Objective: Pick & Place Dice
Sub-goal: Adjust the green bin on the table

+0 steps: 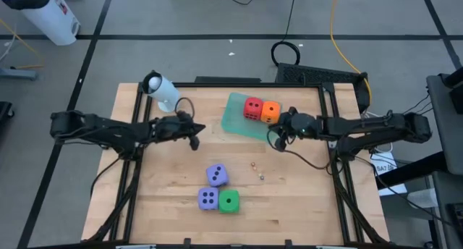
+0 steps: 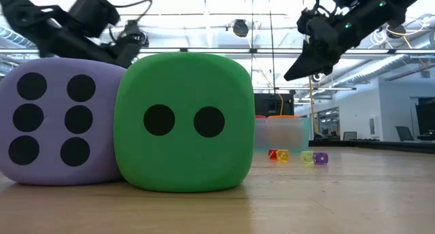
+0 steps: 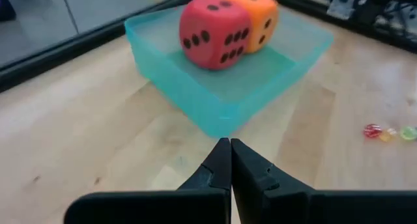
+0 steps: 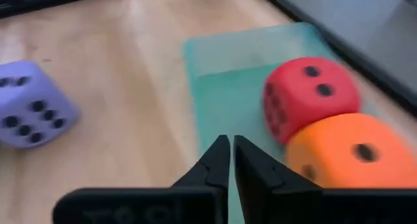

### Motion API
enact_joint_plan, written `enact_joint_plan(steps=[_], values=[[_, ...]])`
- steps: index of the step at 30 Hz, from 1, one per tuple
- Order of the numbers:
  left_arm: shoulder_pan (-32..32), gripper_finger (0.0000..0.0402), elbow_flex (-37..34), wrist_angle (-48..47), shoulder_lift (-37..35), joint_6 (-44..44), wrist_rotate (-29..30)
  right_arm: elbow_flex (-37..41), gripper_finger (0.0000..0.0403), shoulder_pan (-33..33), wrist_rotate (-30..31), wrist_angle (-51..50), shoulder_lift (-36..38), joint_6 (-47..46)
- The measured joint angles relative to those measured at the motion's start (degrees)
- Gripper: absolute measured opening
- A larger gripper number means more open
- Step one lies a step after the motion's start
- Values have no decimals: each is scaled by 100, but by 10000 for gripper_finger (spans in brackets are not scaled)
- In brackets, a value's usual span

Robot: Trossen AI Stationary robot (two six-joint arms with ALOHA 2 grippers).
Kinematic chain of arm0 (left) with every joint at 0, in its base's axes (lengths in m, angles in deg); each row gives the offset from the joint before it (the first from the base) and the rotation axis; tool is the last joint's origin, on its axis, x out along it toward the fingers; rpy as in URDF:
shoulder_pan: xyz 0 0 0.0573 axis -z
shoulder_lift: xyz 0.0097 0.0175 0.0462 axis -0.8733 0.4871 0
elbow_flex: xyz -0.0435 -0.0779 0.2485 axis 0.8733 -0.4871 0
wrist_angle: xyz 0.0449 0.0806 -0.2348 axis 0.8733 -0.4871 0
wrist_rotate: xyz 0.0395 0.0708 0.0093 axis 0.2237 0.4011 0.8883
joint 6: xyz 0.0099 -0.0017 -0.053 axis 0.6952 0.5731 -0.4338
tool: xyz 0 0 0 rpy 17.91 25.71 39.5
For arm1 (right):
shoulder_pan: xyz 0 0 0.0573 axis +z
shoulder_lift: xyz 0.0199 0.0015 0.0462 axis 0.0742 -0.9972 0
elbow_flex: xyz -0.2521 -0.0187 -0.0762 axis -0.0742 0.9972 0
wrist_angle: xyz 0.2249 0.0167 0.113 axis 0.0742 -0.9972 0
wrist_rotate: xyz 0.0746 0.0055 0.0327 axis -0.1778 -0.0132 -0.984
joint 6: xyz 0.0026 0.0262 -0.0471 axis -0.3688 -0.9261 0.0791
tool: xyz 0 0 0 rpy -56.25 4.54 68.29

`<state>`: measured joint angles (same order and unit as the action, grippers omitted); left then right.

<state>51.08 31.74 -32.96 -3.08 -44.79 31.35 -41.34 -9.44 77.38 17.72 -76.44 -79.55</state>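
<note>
Green die (image 2: 183,122) and two purple dice (image 1: 213,187) wait on the desk (image 1: 166,198), red (image 1: 252,108) and orange (image 1: 270,112) trayed, both pincers (image 1: 194,136) (image 1: 278,137) closed, empty.

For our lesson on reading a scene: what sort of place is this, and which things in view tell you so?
Probably a robotics lab or workshop. A wooden table stands on a grey floor marked with dark tape, cables trail across that floor, and the low view shows an open room with exposed ceiling pipes and desks.
</note>
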Motion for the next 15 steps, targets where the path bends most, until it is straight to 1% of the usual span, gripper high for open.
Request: enact_joint_plan(steps=[3, 7, 10, 13, 15], values=[[-244, 3, 314, 12, 481, 16, -183, 4, 18, 269, -2, -69, -29, -209], [-564, 3, 746, -60, 1025, 88, -205, 6, 3, 611, -35, -350, -166, -497], [-827, 7, 1062, -295, 1341, 106, -362, 41, 4, 811, -44, -623, -350, -836], [-1030, 4, 1306, -445, 1640, 164, -532, 181, 1, 952, -46, -595, -552, -1093], [-1102, 2, 1449, -503, 1776, 26, -661, 288, 1, 999, -39, -603, -661, -1242]])
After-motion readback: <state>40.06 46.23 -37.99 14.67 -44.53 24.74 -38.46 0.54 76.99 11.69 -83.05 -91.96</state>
